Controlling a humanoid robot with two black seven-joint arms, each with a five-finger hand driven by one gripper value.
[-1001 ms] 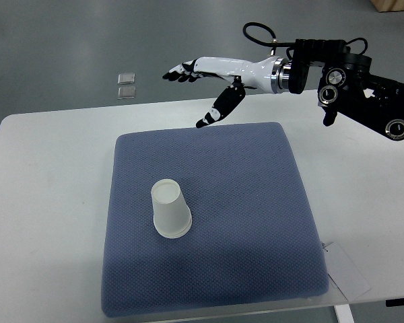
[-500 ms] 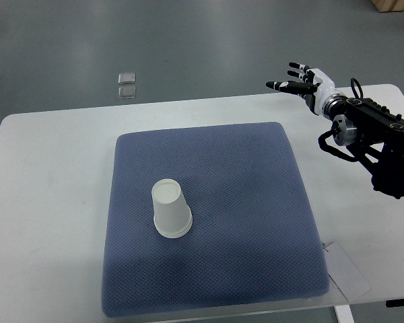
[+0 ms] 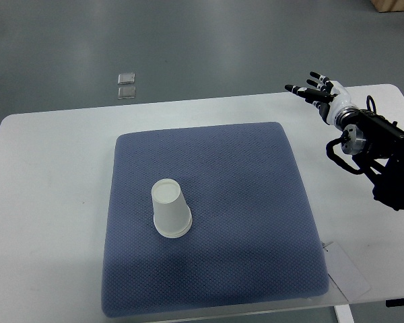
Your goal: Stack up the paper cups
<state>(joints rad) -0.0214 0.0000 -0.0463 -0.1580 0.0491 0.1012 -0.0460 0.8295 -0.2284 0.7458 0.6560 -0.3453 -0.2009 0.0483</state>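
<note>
A white paper cup (image 3: 170, 208) stands upside down on the blue pad (image 3: 256, 202), left of its middle; it looks like a stack of nested cups, though I cannot tell how many. My right hand (image 3: 315, 90) is far from it, over the table's back right corner, open with spread fingers and holding nothing. Its black arm (image 3: 380, 151) comes in from the right edge. The left arm is not in view.
The blue pad lies on a white table (image 3: 47, 188). A white card (image 3: 347, 272) sticks out from under the pad's front right corner. Two small clear squares (image 3: 126, 85) lie on the grey floor beyond the table.
My right hand has pulled back from above the pad's far edge to the table's back right corner, turning its fingers away. The cup has not moved.
</note>
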